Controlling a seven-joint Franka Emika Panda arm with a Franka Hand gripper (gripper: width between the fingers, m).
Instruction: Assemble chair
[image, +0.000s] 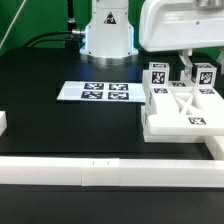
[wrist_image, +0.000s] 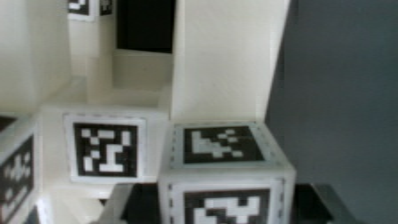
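Marker board (image: 93, 93) lies to the exterior view's left of chair (image: 185, 108).

Robotics lab: tagged marker board (image: 92, 92)

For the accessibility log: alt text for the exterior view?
The robot gripper reaches down onto tagged white chair parts, an X-braced frame with cube-ended pegs, at the exterior view's right of a black table. The marker board lies mid-table.

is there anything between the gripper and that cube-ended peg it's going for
Nothing visible. In the wrist view the gripper's dark fingers already sit on either side of the tagged cube-ended peg, with no other part between them.
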